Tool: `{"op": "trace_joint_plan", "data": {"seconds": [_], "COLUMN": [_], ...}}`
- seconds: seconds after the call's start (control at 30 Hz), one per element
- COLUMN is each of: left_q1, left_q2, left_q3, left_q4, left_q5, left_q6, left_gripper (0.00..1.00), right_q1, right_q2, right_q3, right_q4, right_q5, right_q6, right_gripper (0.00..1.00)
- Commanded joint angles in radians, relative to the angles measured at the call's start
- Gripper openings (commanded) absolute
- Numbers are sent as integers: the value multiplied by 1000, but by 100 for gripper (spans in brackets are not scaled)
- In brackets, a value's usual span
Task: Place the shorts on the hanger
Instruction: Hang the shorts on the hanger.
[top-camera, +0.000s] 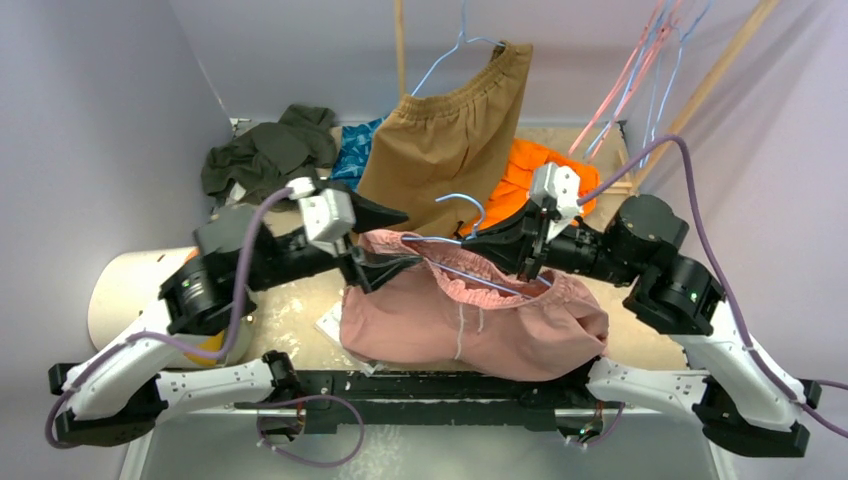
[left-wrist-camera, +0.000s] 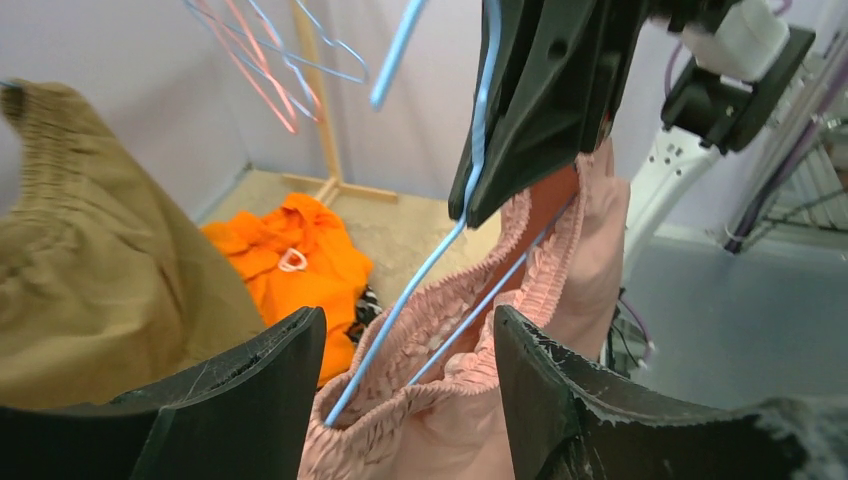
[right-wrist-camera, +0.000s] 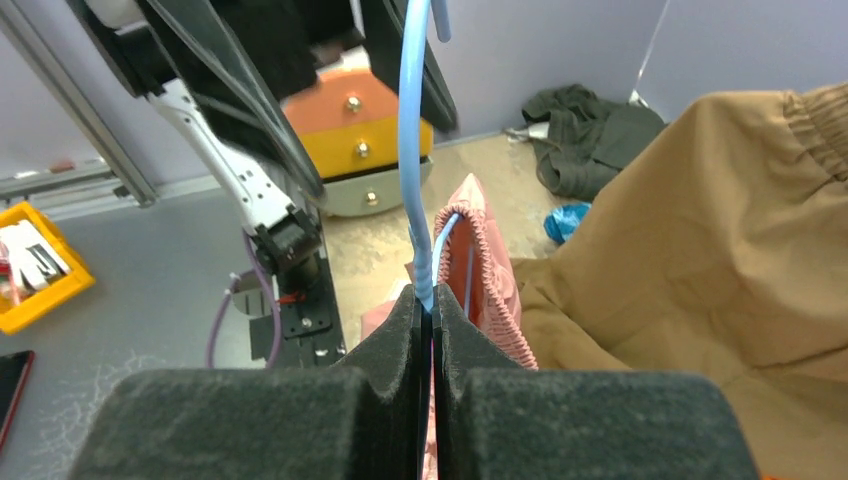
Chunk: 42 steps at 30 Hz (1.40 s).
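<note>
The right claw (right-wrist-camera: 432, 300) is clamped on the twisted neck of the light-blue wire hanger (right-wrist-camera: 412, 150), holding it in the air at the centre of the overhead view. The dusty-pink shorts (top-camera: 470, 325) hang from it in the lower middle of that view, above the desk (top-camera: 290, 320). One arm of the wire runs inside the gathered waistband (left-wrist-camera: 520, 260), and the legs droop below. The left claw (left-wrist-camera: 408, 320) has its fingers apart. The hanger's left shoulder and the waistband's edge lie between them and, as far as I can tell, are not pinched.

The step in hand looks like pulling the waistband outward, with that shoulder already inside it. To do it well, the left claw should close on the elastic edge only, not on the wire. It should then pull the fabric outward while the right claw holds the hanger level. Pulling too hard could twist the wire in the right claw's grip or drag the other side off.
</note>
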Motion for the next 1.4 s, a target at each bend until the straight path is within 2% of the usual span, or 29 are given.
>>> {"op": "trace_joint_plan", "data": {"seconds": [0.0, 0.37, 0.53, 0.67, 0.77, 1.03, 1.1, 1.17, 1.3, 1.37], "left_q1": [-3, -4, -4, -3, -4, -3, -3, -3, -3, -3], "left_q2": [61, 107, 162, 219, 234, 237, 242, 238, 194, 177], "left_q3": [34, 39, 78, 130, 125, 107, 101, 89, 32, 14], "left_q4": [31, 81, 10, -83, -91, -57, -52, -37, 43, 65], "left_q5": [132, 187, 305, 343, 366, 406, 410, 401, 367, 360], "left_q6": [27, 74, 63, 37, 26, 25, 25, 22, 8, 3], "left_gripper": [61, 59, 60, 61, 59, 31, 19, 1, 0, 0], "right_q1": [-1, 0, 0, 0, -1, 0, 0, 0, 0, 0], "right_q2": [-47, -89, -119, -141, -153, -168, -165, -157, -134, -125], "right_q3": [18, -82, -123, -141, -151, -167, -170, -169, -157, -148], "right_q4": [144, 197, 223, 226, 230, 239, 239, 237, 210, 188], "right_q5": [-72, -97, -122, -133, -142, -154, -155, -157, -167, -171], "right_q6": [40, 69, 83, 83, 85, 84, 85, 85, 85, 81], "right_gripper": [0, 0, 0, 0, 0, 0, 0, 0, 0, 8]}}
